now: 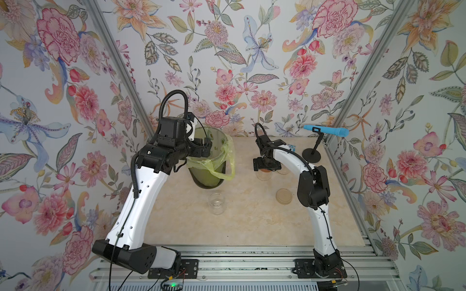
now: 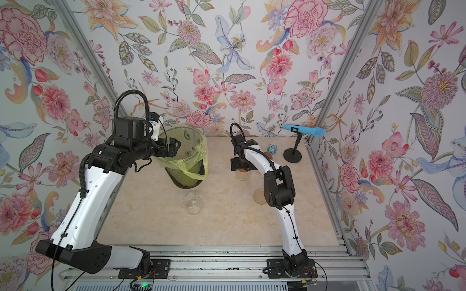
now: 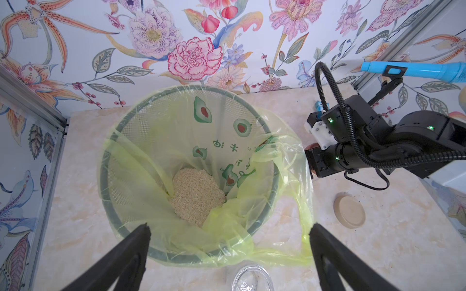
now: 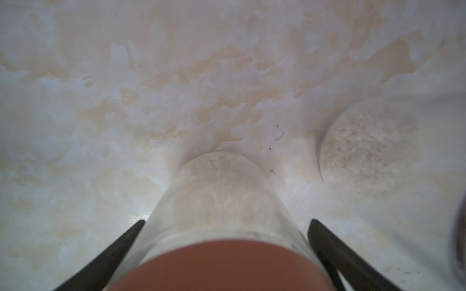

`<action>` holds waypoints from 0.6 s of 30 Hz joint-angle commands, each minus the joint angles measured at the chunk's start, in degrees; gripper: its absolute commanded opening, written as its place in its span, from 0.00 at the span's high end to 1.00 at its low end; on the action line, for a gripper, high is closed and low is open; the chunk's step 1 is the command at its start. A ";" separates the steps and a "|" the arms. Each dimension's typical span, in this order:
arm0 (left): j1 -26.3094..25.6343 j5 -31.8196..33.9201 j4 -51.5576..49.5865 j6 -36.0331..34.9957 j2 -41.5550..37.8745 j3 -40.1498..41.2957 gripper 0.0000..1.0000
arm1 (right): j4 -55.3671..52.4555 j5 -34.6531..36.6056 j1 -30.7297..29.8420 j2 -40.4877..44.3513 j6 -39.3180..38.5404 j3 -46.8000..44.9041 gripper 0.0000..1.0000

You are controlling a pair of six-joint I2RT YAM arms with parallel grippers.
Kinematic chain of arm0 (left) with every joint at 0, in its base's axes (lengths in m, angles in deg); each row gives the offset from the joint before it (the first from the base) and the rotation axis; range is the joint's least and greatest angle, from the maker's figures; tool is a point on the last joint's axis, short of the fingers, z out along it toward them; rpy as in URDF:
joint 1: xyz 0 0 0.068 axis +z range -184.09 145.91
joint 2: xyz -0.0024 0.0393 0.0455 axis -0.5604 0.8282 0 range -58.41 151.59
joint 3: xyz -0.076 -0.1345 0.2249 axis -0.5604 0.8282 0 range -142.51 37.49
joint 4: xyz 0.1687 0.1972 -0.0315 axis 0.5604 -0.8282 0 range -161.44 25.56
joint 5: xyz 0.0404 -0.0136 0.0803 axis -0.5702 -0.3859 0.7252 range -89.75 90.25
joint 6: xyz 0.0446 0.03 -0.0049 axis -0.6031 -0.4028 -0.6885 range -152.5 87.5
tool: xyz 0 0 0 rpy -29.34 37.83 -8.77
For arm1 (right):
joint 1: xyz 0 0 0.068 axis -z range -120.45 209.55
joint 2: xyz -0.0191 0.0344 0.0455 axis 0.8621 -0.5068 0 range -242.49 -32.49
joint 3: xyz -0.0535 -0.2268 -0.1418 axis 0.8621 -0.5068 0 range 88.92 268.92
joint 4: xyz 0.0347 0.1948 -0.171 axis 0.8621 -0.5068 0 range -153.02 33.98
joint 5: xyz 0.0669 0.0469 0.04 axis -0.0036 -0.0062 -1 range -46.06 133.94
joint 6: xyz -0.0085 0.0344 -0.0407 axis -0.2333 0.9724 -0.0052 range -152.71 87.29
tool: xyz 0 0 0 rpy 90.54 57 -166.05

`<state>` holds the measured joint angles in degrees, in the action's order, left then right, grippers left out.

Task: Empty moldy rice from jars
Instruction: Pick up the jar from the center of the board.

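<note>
The left gripper [image 3: 229, 225] is hovering with jaws spread wide, holding nothing. Directly beneath it, moldy rice [image 3: 198, 196] is lying in the lined bin [image 1: 206, 181]. The right gripper [image 4: 227, 221] is straddling a brown-lidded jar [image 4: 222, 199], fingers standing apart on either side, pale rice showing through the glass between them.

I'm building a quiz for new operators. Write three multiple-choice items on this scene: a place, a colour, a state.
1. The loose rice lies: A in the lined bin; B on the table; C in a bowl.
2. The right claw straddles a jar; its lid is: A blue; B reddish-brown; C green.
3. The front jar, near the bin, is: A lidded; B tipped over; C open and empty.
Answers: A, the left wrist view shows grains inside the liner; B, the right wrist view shows it; C, clear glass, no lid.
</note>
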<state>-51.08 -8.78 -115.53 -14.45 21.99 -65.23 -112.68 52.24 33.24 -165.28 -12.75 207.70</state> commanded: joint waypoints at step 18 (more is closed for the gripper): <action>-0.70 -7.41 22.73 0.49 -8.20 17.20 0.00 | -8.47 -2.76 -0.68 1.55 -1.95 7.83 0.99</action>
<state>-51.32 -14.36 -100.09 -14.45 15.65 -51.07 -118.08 50.62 32.94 -165.57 -13.90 213.06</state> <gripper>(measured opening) 0.996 0.874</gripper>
